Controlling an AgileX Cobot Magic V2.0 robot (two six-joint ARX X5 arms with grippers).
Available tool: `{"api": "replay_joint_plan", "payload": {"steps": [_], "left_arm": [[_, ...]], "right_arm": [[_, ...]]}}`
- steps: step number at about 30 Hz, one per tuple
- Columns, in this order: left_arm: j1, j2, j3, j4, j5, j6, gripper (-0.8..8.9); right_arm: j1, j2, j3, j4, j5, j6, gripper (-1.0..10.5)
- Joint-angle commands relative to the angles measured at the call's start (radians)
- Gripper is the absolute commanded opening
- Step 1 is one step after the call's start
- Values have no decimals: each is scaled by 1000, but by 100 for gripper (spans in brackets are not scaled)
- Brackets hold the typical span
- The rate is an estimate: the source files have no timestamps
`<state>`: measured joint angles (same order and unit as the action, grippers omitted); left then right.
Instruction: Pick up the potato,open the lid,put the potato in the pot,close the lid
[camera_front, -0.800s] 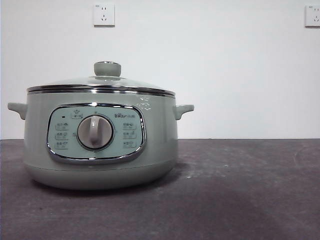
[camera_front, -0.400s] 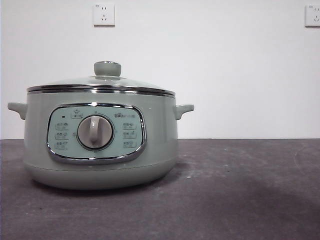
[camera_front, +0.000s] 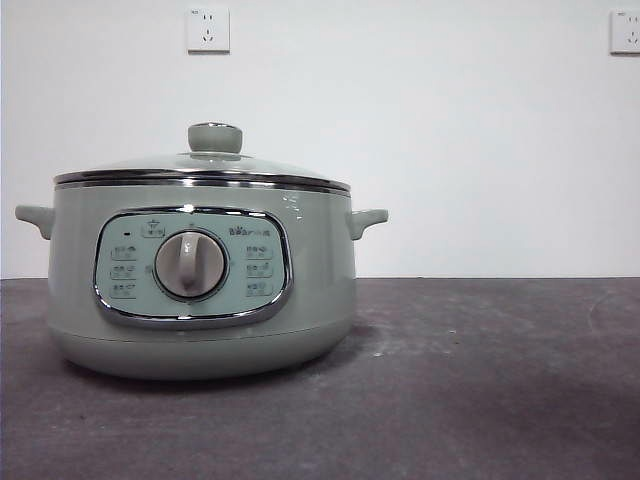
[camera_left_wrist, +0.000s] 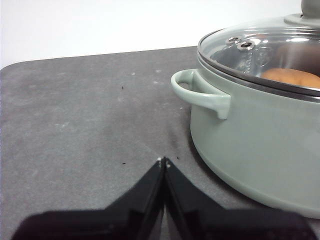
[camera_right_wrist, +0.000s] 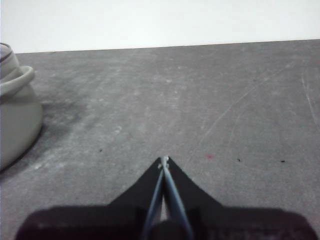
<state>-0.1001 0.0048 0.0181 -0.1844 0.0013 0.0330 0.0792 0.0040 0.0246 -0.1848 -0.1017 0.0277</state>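
The pale green pot (camera_front: 200, 270) stands on the dark table with its glass lid (camera_front: 200, 165) seated on the rim, green knob (camera_front: 215, 137) on top. Through the glass of the lid (camera_left_wrist: 260, 50) in the left wrist view, the orange-brown potato (camera_left_wrist: 292, 77) lies inside the pot (camera_left_wrist: 260, 135). My left gripper (camera_left_wrist: 164, 161) is shut and empty, low over the table beside the pot's side handle (camera_left_wrist: 200, 92). Over bare table, off to the pot's (camera_right_wrist: 15, 115) other side, my right gripper (camera_right_wrist: 164, 160) is shut and empty. Neither gripper shows in the front view.
The grey tabletop (camera_front: 480, 380) stretches to the pot's right. A white wall with two sockets (camera_front: 208, 30) rises behind. The table's rounded far corner (camera_left_wrist: 10, 67) shows in the left wrist view.
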Motion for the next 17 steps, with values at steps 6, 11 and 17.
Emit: {"api": "replay_joint_plan", "payload": {"steps": [6, 11, 17], "left_arm": [[3, -3, -14, 2, 0, -5, -3], [3, -3, -14, 2, 0, -5, -3], [3, -3, -14, 2, 0, -5, -3]], "right_arm": [[0, -2, -16, 4, 2, 8, 1], [0, -2, -16, 4, 3, 8, 1], [0, -2, -16, 4, 3, 8, 1]]}}
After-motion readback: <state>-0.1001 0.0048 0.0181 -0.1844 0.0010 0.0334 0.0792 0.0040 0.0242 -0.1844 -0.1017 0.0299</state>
